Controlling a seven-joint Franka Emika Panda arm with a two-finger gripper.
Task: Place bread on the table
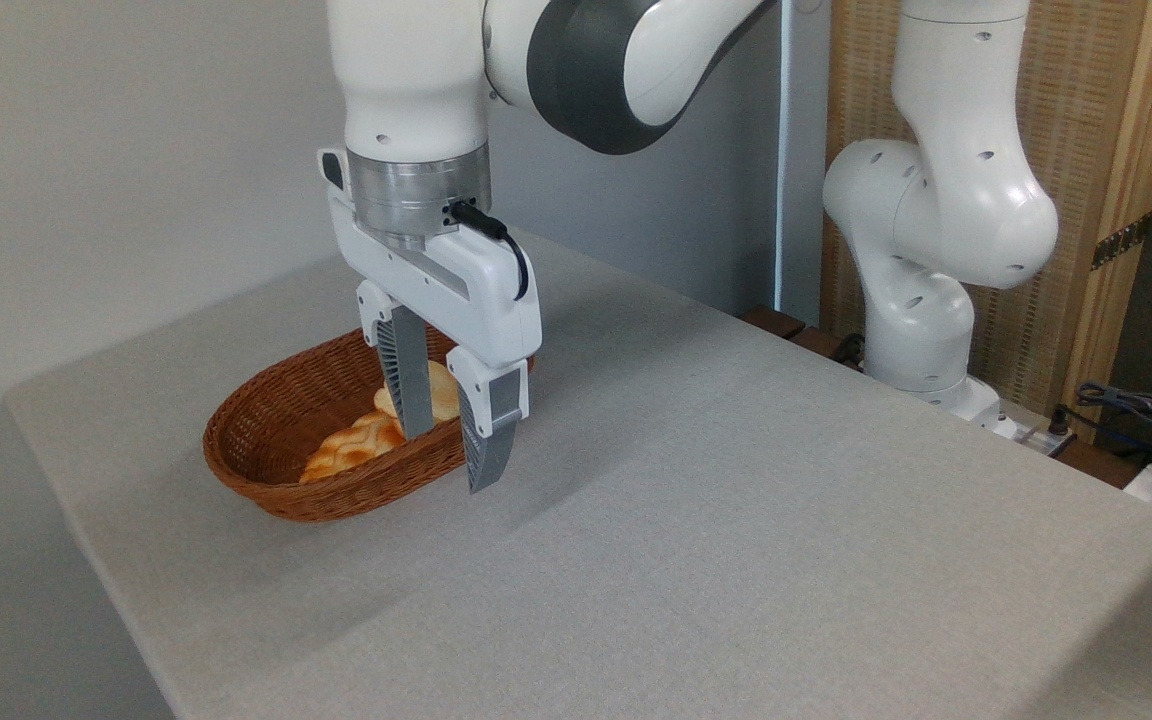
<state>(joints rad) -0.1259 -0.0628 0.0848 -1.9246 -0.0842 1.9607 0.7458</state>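
Fixed camera view of 1 white Franka Panda arm above a table (736,520) covered in light grey speckled fabric with a rounded near-left corner. The arm's base stands beyond the table's far right edge, in front of a pale woven panel in a wooden frame; its wrist descends from the top of the picture to a metal flange, from which a black cable loops to the hand body.

The gripper (448,460) hangs with its 2 grey ribbed fingers (404,385) pointing down over the right end of a brown oval wicker basket (266,450). The fingers stand apart with a clear gap between them and hold nothing. The far finger lies in front of the basket's contents; the near finger's tip shows against the table just outside the basket's front rim as seen from the camera. Whether either finger touches the basket cannot be told.

The bread (439,395), a small roundish bun with a pale top, sits inside the basket at its right end, partly hidden behind the fingers. Beside it, toward the left, lies a longer golden braided loaf (351,448), also inside the basket. The basket rests on the table near its left edge.

At the far right, dark cables (1136,405) lie beyond the table. No brand, label or writing can be read on any surface.
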